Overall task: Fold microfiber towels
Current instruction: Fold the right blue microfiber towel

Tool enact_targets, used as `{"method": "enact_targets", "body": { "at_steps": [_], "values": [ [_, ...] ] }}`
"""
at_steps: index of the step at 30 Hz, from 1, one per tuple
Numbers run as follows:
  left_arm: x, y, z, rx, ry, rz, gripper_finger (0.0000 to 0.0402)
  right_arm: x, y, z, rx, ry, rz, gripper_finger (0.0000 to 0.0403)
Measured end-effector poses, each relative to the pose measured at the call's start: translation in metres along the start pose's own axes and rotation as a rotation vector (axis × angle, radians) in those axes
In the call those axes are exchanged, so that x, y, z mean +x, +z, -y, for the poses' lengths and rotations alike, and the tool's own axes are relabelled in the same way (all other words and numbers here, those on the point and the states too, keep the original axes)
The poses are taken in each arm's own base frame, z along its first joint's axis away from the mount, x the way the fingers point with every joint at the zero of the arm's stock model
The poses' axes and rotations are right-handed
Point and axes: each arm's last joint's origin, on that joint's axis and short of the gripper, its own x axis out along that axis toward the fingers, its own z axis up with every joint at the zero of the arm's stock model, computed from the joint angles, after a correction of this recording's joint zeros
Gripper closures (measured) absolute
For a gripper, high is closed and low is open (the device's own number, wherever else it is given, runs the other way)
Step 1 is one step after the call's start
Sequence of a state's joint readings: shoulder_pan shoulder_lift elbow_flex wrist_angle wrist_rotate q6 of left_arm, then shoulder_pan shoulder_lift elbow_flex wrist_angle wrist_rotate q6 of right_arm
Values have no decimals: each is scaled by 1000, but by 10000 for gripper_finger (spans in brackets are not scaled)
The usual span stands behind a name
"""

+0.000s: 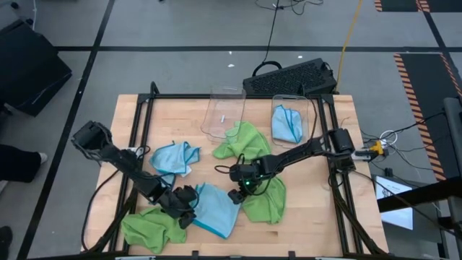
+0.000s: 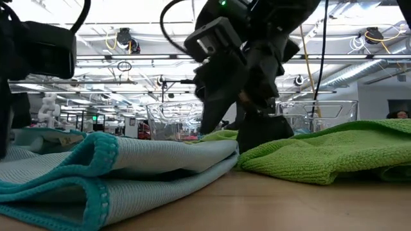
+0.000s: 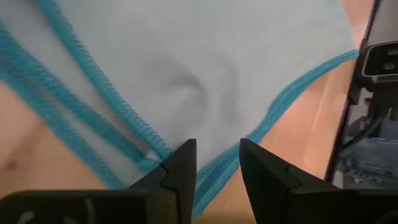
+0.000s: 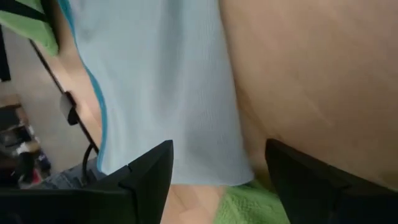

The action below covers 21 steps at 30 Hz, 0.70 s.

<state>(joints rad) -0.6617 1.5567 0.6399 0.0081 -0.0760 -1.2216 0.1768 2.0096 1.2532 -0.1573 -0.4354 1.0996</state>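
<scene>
A light blue towel (image 1: 216,209) with a teal hem lies folded on the table near the front; it also shows in the low view (image 2: 128,167). My left gripper (image 1: 189,213) is low at its left edge, slightly open, with the hem (image 3: 217,165) showing between its fingertips. My right gripper (image 1: 237,195) is wide open just above the towel's far right edge (image 4: 211,155), beside a lime green towel (image 1: 263,198). I cannot tell whether either gripper touches the cloth.
Another green towel (image 1: 151,230) lies bunched at the front left, a blue one (image 1: 173,155) at mid left and a green one (image 1: 242,141) in the middle. Two clear bins (image 1: 224,112) stand at the back; the right one (image 1: 307,108) holds a blue towel (image 1: 287,123).
</scene>
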Motion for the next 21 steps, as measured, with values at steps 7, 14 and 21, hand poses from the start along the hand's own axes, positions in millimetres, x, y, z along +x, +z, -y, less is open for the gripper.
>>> {"method": "enact_targets", "body": {
  "at_steps": [7,14,21],
  "values": [
    [21,-4,-9,-15,66,-33,277,6,-1,1,-24,16,-20,176],
    [30,1,-15,58,107,-4,278,7,-4,2,21,10,-48,322],
    [29,10,-20,143,114,-14,278,1,-10,-3,52,30,-98,387]
  ]
}}
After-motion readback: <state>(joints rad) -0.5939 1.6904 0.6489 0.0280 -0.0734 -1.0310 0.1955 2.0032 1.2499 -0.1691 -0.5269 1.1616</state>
